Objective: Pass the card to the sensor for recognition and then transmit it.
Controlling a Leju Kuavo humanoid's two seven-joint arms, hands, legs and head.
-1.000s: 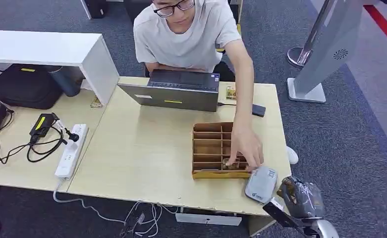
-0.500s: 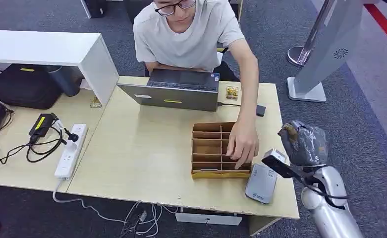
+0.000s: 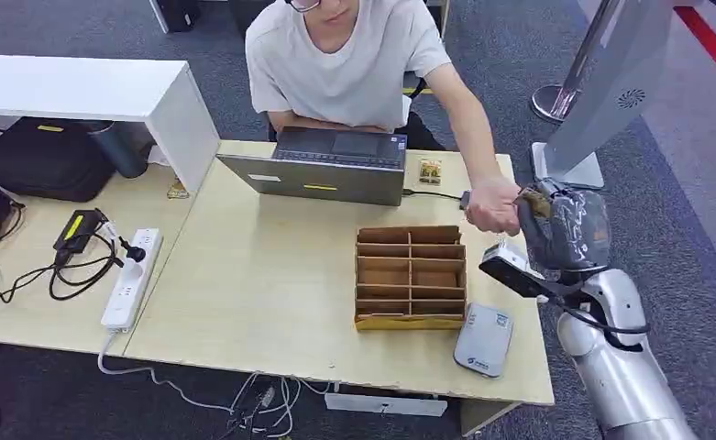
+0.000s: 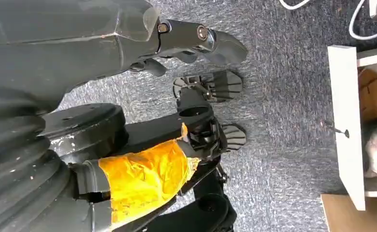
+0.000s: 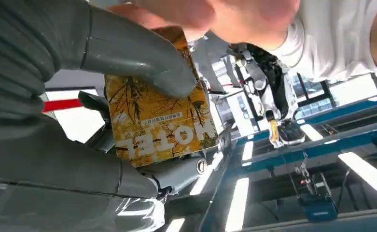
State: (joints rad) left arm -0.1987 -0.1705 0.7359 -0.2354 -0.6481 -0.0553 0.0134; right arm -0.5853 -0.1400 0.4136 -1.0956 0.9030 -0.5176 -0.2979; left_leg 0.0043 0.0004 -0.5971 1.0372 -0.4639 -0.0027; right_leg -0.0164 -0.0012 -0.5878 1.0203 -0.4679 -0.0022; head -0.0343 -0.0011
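Right hand (image 5: pixel 56 96) around flat glossy card (image 5: pixel 160 125)

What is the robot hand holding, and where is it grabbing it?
The right robot hand holds a yellow hotel card, thumb pressed on its printed face near one end. A person's hand reaches to it.

Yellow-gold card (image 5: pixel 160 125) (dark branch pattern, white letters), grey sensor (image 3: pixel 483 340).

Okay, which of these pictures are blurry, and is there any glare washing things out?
Right wrist view: the person's hand is motion-blurred, ceiling lights blow out white, yet the card in the right robot hand stays readable. Head view and left wrist view: sharp, evenly lit.
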